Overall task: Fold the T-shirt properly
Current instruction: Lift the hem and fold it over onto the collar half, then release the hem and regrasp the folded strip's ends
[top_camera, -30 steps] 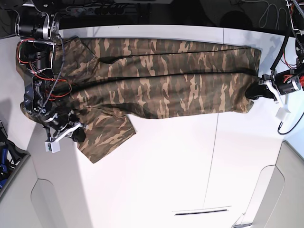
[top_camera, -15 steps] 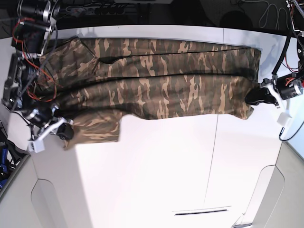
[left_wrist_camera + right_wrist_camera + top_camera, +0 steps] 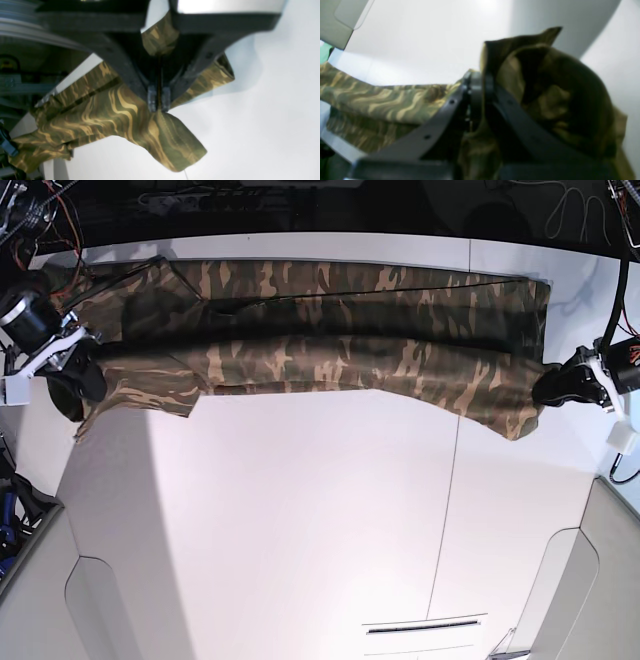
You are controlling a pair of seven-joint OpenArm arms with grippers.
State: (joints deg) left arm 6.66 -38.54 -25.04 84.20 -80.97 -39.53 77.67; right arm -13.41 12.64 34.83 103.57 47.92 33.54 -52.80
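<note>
The T-shirt (image 3: 330,345) lies stretched along the far edge of the white tabletop (image 3: 330,520), running nearly from one far corner to the other, with its near long edge now lifted and drawn back toward that far edge. The right gripper (image 3: 75,380) is pinching the cloth at the sleeve end: its wrist view shows the jaws pressed together with camouflage fabric bunched around and behind them. The left gripper (image 3: 553,388) is clamped on the hem end, its fingertips (image 3: 152,100) closed tight on a fold of cloth that hangs below them. Compared with a second ago, the sleeve that lay spread out toward the middle of the table has been pulled up and in, the right arm has swung from beside the table's side edge to near the far corner, and the visible strip of shirt has become markedly narrower. The left end has shifted only slightly. This looks like a lengthwise fold in progress, with both arms carrying the near edge over the body; the fold is not laid down yet.
</note>
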